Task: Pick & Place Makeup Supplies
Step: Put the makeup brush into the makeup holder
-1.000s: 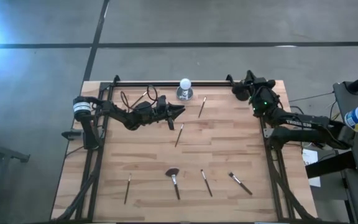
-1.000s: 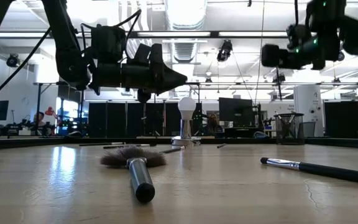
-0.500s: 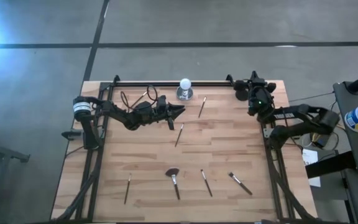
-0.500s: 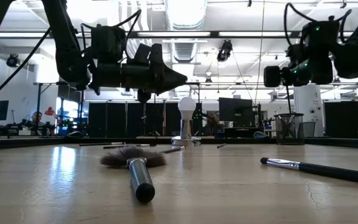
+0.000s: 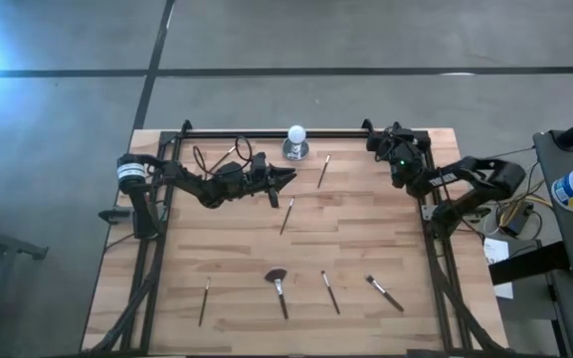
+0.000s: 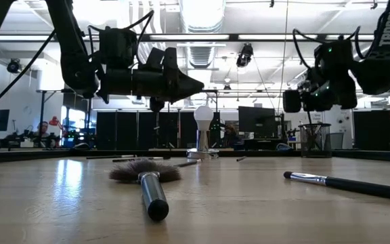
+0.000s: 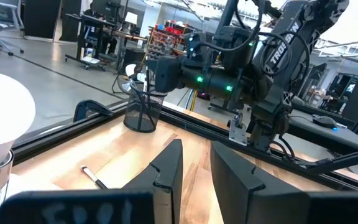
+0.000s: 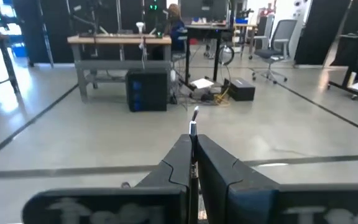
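Observation:
Several slim makeup brushes lie flat on the wooden table: one (image 5: 323, 171) near the white ball, one (image 5: 286, 215) at mid-table, a fanned one (image 5: 278, 288) and others (image 5: 384, 292) by the near edge. My left gripper (image 5: 288, 177) hovers open over the far middle, holding nothing. My right gripper (image 5: 374, 145) hangs at the far right corner above a black mesh cup (image 6: 315, 139). It is shut on a thin stick (image 8: 194, 121). My right gripper pinches the thin stick between its two fingers (image 8: 178, 158). The stick's end (image 8: 194, 115) juts out past the fingertips, along the fingers. It is lifted clear of the table. Its other end is hidden between the fingers.
A white ball on a silver base (image 5: 295, 140) stands at the far edge, near my left gripper. Black rails (image 5: 267, 133) run along the table's far and side edges. Bare wood lies between the mid-table brush and the near row.
My right gripper has sunk and drawn toward the table's left, coming lower over the black cup at the far right corner, still shut on the stick. Its arm has folded in behind it.

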Robot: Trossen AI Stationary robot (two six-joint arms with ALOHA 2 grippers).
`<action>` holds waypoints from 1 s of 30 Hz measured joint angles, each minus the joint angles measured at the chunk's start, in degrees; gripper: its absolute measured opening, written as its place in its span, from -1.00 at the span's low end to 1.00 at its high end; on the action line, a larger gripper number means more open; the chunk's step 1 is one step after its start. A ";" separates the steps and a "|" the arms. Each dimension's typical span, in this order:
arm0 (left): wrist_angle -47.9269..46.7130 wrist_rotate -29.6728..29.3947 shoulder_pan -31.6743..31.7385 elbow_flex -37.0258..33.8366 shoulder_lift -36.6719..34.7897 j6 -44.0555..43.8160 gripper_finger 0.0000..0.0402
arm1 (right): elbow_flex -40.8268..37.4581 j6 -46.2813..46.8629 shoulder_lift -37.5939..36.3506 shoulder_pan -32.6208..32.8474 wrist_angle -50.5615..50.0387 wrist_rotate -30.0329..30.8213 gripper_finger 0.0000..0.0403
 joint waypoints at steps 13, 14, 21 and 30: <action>0.00 0.00 0.00 0.00 0.00 0.00 -0.63 | 1.92 -0.61 -0.84 0.04 -4.84 -0.26 -0.74; 0.00 0.00 0.00 0.00 0.00 0.00 -0.63 | 1.98 -0.18 -1.60 0.04 -6.41 -0.26 -0.70; 0.01 0.00 -0.03 0.00 0.00 -0.28 -0.63 | 2.03 3.14 -9.51 0.04 -20.16 -3.73 -0.50; 0.09 -0.23 0.02 0.58 0.00 -8.97 -0.63 | 3.93 4.49 -23.67 0.09 -42.00 -22.88 -0.62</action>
